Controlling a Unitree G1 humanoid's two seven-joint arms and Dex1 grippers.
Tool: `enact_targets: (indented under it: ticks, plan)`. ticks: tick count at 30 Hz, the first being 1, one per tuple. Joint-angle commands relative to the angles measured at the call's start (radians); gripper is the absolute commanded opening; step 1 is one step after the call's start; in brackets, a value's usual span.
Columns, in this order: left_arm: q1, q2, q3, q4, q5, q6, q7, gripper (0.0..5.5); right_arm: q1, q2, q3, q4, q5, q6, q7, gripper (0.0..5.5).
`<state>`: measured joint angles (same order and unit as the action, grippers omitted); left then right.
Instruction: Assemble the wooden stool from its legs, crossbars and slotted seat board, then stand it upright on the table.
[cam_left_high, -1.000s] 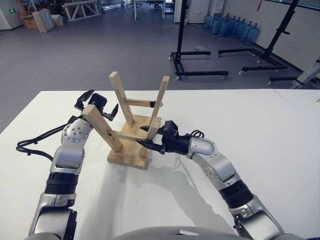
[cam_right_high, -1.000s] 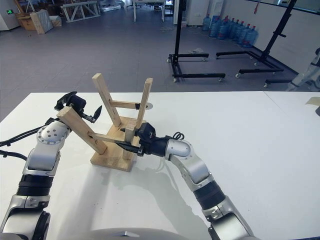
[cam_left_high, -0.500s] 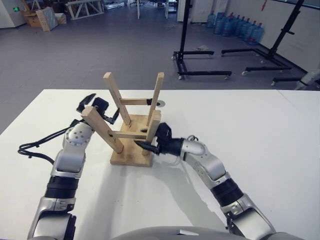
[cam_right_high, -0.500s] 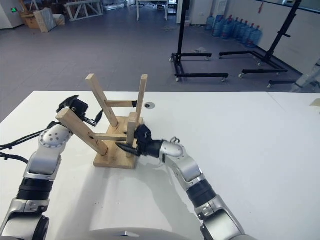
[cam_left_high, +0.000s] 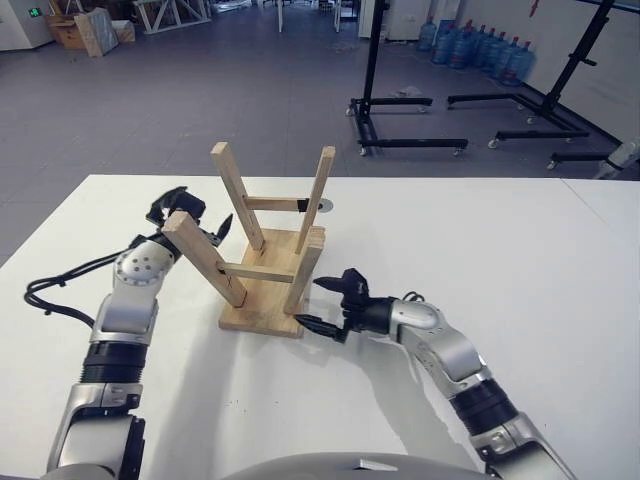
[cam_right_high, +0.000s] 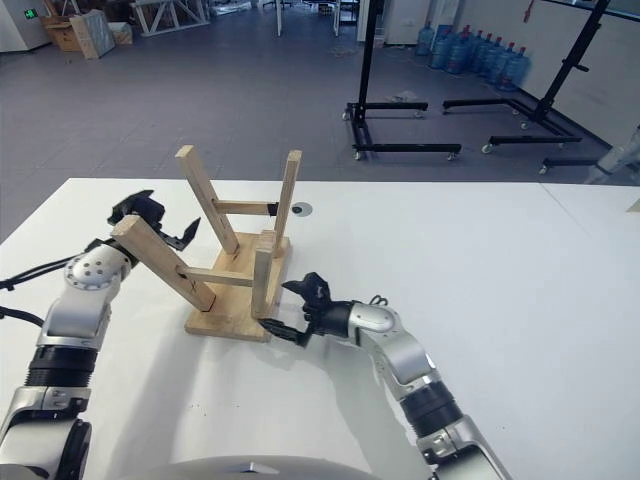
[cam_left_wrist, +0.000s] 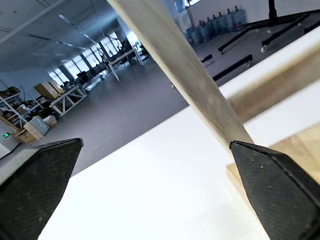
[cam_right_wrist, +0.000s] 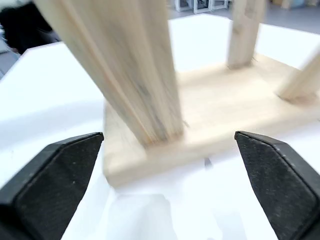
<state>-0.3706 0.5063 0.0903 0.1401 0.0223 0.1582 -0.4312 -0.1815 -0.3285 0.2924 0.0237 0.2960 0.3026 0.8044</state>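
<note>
While the pale wooden stool (cam_left_high: 265, 250) sits upside down left of centre on the white desk (cam_left_high: 520, 240), I see its slotted seat board (cam_left_high: 258, 310) lying flat on the top, well in from the far edge and from the left edge, with a broad stretch of white top running off to the right. Four legs point upward and two crossbars (cam_left_high: 258, 271) join them; the near left leg (cam_left_high: 203, 258) leans outward toward the left arm. My left tool (cam_left_high: 192, 218) is spread wide just behind the top of that leg, and in the left wrist view the far left leg stands beyond the fingertips. My right tool (cam_left_high: 312, 303) is also spread apart, low over the desk just beside the seat board's near right corner and the near right leg (cam_left_high: 303, 270), gripping nothing. A black cable (cam_left_high: 55, 295) loops on the desk beside the left arm. A small round disc (cam_left_high: 322, 206) sits in the desk behind the stool. A green sign (cam_left_high: 36, 12) on the far wall is too small to read. Beyond the desk lie a grey floor, black wheeled frames (cam_left_high: 415, 140) and blue water bottles (cam_left_high: 480, 50).
</note>
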Motion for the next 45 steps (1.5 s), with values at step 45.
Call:
enact_targets:
  ticks: [45]
  plan:
    - [-0.074, 0.113, 0.018, -0.132, -0.553, 0.383, -0.406, 5.4, -0.056, 0.232, 0.129, -0.376, -0.011, 0.306, -0.309, 4.84]
